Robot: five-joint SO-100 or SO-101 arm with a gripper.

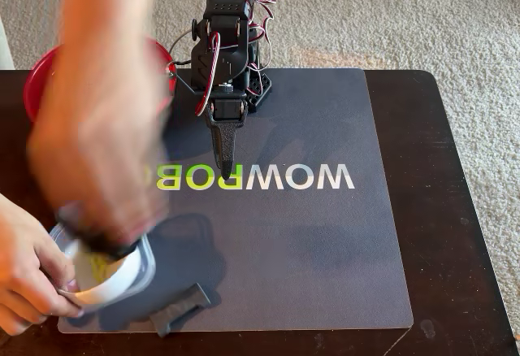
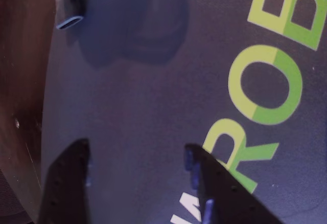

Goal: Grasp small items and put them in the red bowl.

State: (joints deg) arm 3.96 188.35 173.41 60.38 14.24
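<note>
A matte grey mat (image 1: 325,242) printed "WOWROB", white running into yellow-green, covers the dark wooden worktop (image 1: 455,210). The black plastic end effector (image 2: 138,157) hangs over the lettering with its jaws apart and empty. The glossy red bowl (image 1: 36,75) sits at the fixed view's back left; at front left, human hands (image 1: 24,267) hold a clear square tub (image 1: 145,262) with a white round dish (image 1: 106,289) in it, a black clamp part (image 1: 183,307) just beside.
</note>
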